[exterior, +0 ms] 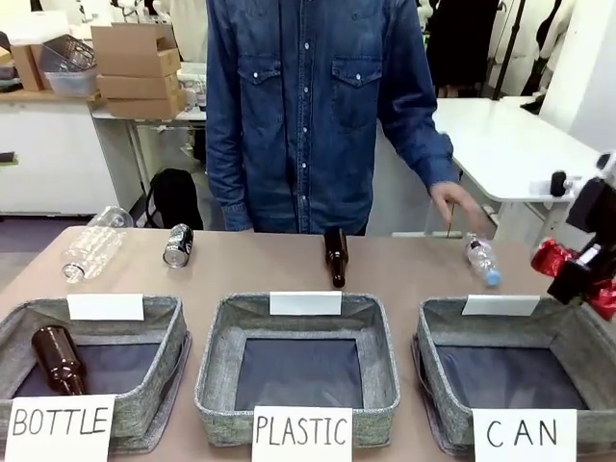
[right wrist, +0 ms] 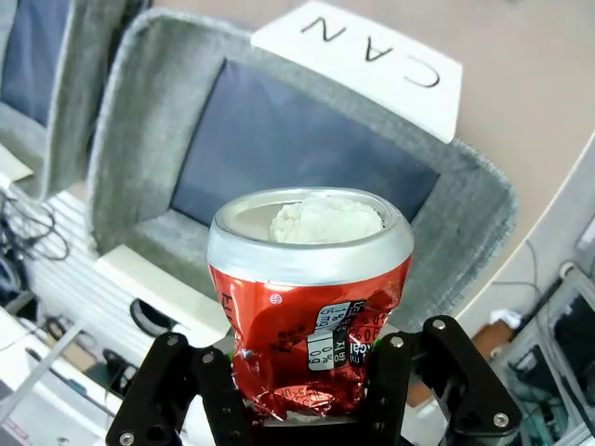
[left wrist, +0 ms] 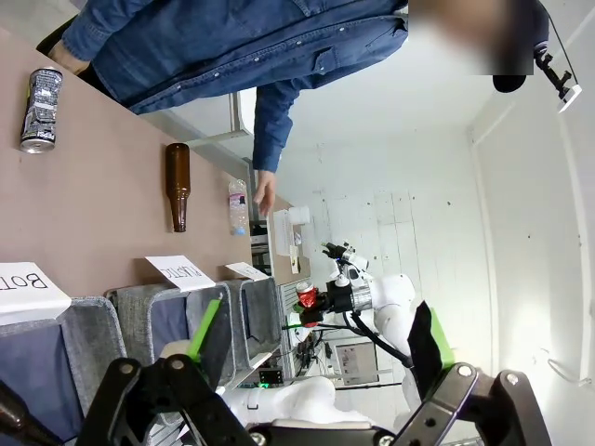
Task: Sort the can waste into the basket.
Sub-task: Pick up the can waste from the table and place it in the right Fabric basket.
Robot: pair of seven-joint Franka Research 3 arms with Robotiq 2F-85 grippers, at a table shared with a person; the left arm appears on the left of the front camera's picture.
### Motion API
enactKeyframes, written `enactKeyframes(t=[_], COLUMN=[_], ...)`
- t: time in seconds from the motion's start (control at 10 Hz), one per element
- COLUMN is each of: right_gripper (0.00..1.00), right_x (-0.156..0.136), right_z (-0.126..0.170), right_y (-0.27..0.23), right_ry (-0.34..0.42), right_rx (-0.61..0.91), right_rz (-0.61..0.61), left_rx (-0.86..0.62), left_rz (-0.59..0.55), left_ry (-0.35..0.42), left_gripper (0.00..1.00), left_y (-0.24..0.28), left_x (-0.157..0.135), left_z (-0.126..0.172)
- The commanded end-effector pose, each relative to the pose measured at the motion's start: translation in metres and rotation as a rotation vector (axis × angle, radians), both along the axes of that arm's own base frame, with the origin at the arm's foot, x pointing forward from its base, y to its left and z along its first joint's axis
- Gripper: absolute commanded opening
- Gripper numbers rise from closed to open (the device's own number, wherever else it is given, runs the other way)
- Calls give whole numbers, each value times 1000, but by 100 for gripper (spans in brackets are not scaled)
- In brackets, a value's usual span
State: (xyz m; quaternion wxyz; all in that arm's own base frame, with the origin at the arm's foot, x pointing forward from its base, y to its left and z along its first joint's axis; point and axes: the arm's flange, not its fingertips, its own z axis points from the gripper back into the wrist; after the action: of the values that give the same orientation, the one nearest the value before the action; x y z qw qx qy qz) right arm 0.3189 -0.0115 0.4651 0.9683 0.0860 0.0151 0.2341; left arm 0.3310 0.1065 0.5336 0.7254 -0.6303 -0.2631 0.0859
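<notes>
Crushed red metal drink can [right wrist: 311, 307] clamped in right gripper [right wrist: 305, 376], lower centre; square grey fabric basket [right wrist: 130, 149] labelled CAN seen behind it. Left gripper [left wrist: 318, 339] spread wide, empty.

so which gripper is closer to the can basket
Right. The right gripper holds the red can over the right rim of the CAN basket; the left gripper is open at the row's other end, by the BOTTLE basket.

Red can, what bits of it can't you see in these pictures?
Front view: the right gripper covers the middle of the red can.
Right wrist view: the fingers hide its bottom; its print is too crumpled to read in full.
Left wrist view: it is far off and tiny.
</notes>
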Motion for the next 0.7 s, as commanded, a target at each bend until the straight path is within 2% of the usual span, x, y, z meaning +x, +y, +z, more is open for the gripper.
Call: enactKeyframes(t=[0.0,0.3,0.4,0.5,0.6], right_gripper=[0,0,17,60,77], right_x=[5,8,7,6,6], right_z=[1,1,2,1,1], right_y=[-3,-1,-2,-2,-1], right_ry=[-7,0,3,-10,-10], right_rx=[-13,-20,-12,-20,-21], right_rz=[6,21,27,59,58], left_rx=[-15,-15,-15,-15,-15], left_rz=[-2,-2,-2,-2,-2], left_ry=[-27,-27,-27,-27,-27], left_gripper=[100,100,100,100,100], left_y=[-1,-1,-1,-1,-1], left_x=[0,0,0,0,0], left_z=[1,1,1,1,1])
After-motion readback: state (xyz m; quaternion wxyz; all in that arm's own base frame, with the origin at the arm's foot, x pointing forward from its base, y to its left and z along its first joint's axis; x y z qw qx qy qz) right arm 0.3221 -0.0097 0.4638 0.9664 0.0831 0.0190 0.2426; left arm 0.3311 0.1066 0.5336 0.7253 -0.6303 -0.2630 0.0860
